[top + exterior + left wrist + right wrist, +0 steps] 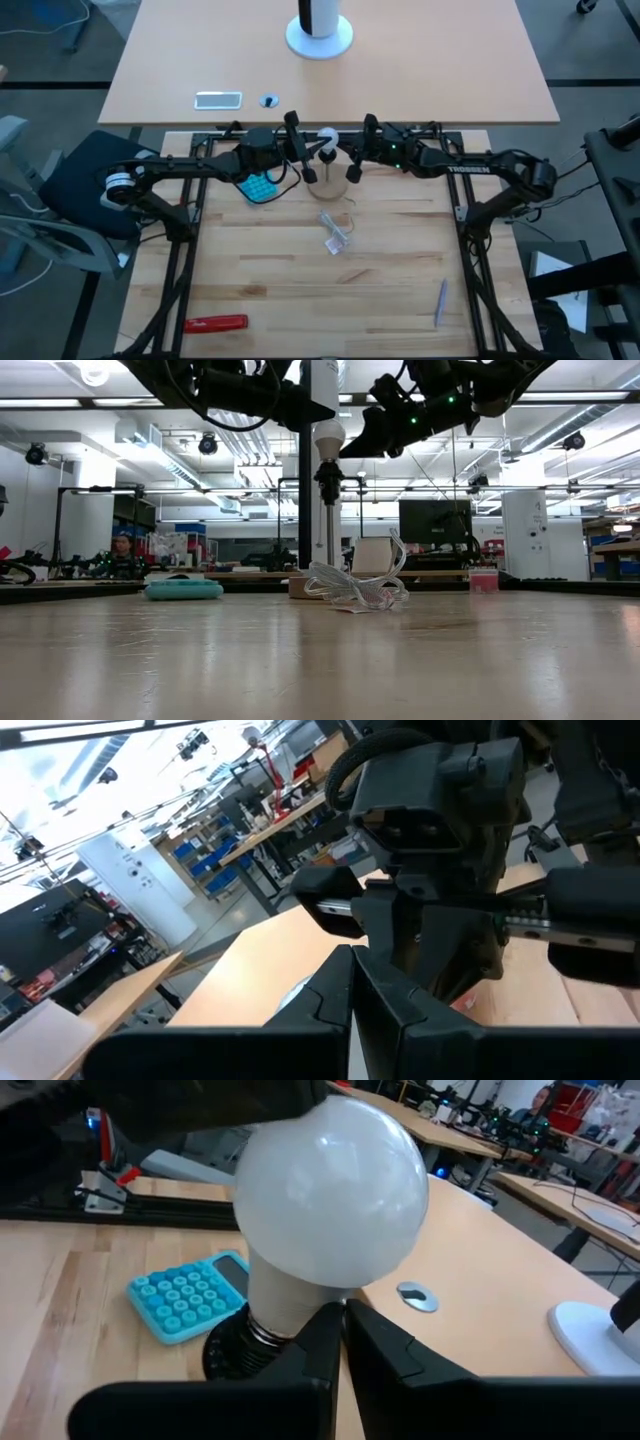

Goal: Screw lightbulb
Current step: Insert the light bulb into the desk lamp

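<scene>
Right pincer [352,172]: yours, up off the tabletop [400,290] at its far middle. Wrist view shows fingers [310,1345] pressed together w/ tips right at the lightbulb [330,1220] neck; can't confirm they actually touch it.
Left pincer [306,170]: facing the right one across the bulb, a little higher. Fingers [330,1000] look closed in its wrist view, nothing seen between them.
Lightbulb: white globe up, base down, seated in or on a dark socket [235,1352]; held high in low view, between the two arms.
Step (my read): bulb is at the socket, threading under way or about to start. How far it's turned in can't be judged.
Next move needs: open the right pincer, get a grip round the globe or neck, twist w/o tilting it; socket is held by its stand.
Hidden: the thread and most of the socket, behind fingers.
Around: blue calculator [260,186] near left arm, clear wrapper [335,232] mid-tabletop, red tool [216,323] at near left, grey pen-like item [441,302] near right. All well apart from the work.
</scene>
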Tool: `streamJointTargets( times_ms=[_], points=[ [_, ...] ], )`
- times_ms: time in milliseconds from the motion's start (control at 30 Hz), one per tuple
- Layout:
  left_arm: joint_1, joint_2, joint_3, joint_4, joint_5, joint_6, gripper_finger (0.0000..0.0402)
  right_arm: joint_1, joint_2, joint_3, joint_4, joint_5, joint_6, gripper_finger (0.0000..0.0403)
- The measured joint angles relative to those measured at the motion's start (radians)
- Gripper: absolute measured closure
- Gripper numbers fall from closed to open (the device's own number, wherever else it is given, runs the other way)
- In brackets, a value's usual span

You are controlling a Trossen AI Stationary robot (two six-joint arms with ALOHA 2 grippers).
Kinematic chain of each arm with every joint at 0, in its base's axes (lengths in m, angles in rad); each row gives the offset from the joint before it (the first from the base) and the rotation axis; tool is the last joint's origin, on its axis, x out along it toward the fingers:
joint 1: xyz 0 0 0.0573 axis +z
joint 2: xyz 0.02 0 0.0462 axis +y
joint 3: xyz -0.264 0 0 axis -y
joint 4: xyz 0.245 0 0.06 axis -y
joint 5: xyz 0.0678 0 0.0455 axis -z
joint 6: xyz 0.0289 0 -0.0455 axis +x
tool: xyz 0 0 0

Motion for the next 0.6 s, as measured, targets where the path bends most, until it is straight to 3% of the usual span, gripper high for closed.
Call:
streamJointTargets(
  times_ms=[333,467,600],
  points=[
    [0.002,0.0,0.0,-0.002,-0.001,0.0,0.0401,0.013,-0.057,0.0,-0.068,-0.02,0.008,0.0387],
    [0.002,0.0,0.0,-0.004,-0.001,0.0,0.0401,0.017,-0.059,0.001,-0.088,0.07,0.012,0.039],
    [0.002,0.0,0.0,-0.004,-0.001,0.0,0.0401,0.0,-0.057,0.001,-0.06,0.091,-0.004,0.0401]
  ],
)
